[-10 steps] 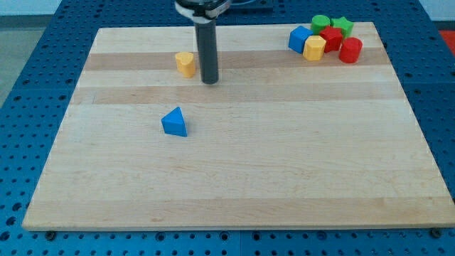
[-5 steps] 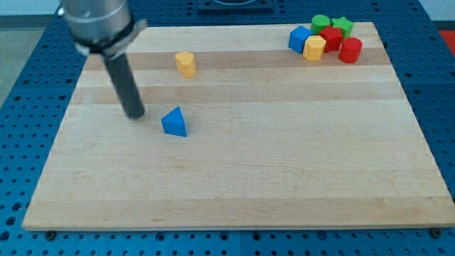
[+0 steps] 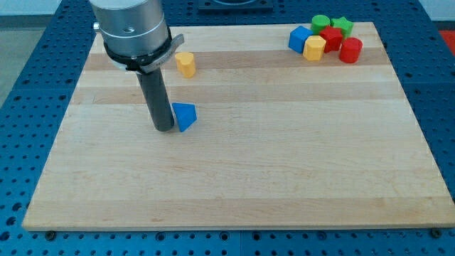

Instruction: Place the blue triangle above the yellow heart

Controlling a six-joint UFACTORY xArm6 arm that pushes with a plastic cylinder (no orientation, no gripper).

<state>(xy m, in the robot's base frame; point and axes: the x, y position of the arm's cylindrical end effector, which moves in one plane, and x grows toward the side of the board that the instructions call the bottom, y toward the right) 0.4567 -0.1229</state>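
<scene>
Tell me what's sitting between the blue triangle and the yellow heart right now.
Nothing: in the camera view, bare board separates the blue triangle from the yellow heart toward the view's top. My tip sits against the triangle's left side, outside that stretch.

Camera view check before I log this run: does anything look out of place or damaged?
Nothing stands out. My tip sits against the blue triangle on its left; the yellow heart lies apart, toward the view's top.

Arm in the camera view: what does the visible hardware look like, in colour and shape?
A wide silver-grey metal cylinder enters from the view's top, ringed by a black clamp collar. Below it hangs a straight dark grey rod, round in section, ending at my tip. No cables, markings or pincer show.
</scene>
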